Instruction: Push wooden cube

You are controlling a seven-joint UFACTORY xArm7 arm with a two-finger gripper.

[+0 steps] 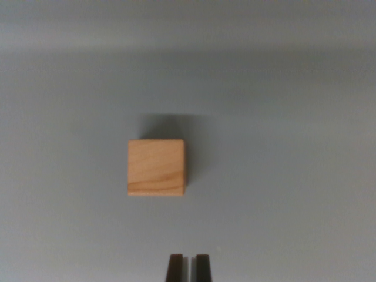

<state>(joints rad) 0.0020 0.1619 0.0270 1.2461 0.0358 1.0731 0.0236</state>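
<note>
Hand (188, 267) nearly closed, empty, apart from wooden cube (156, 167) on grey surface (294, 176).

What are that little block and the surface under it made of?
The block looks like light, unpainted wood: tan, with darker grain lines curving across its top, smooth and matte. The surface is a plain grey sheet with no pattern and a dull finish; whether it is laminate, painted board or plastic cannot be told from the picture.
</note>
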